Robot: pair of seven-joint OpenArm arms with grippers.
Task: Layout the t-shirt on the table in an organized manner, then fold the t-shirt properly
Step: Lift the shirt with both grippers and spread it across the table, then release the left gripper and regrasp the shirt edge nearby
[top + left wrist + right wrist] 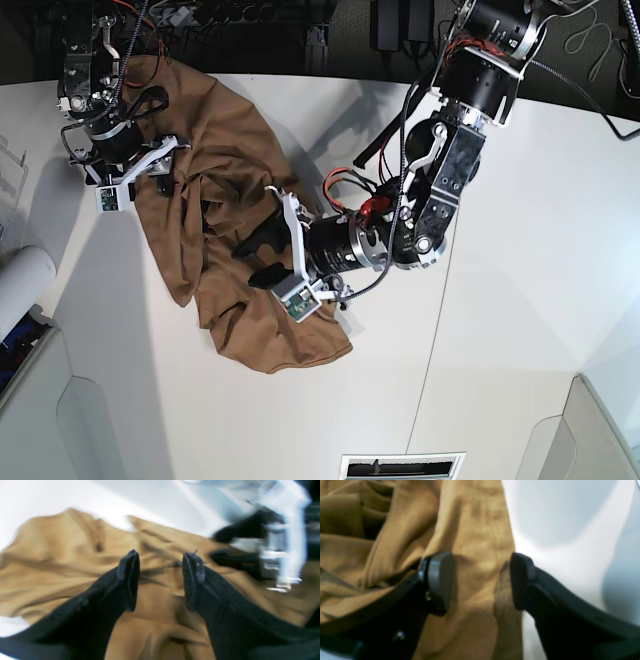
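The tan-brown t-shirt (230, 140) lies crumpled on the white table (500, 330), running from the far left corner toward the middle. My left gripper (258, 255) is open and hovers well above the shirt's rumpled middle (62, 555), fingers apart (160, 580). My right gripper (163, 172) is open at the shirt's far left side. In the right wrist view a fold of the shirt (475, 555) at its edge lies between the open fingers (480, 582), with bare table (570, 530) beside it. The right gripper shows blurred in the left wrist view (232, 547).
A white cylinder (20, 280) lies off the table's left edge. A thin dark seam (440, 290) runs across the tabletop. Cables and dark equipment (300, 25) line the far edge. Grey-white trays sit at the near corners (80, 420).
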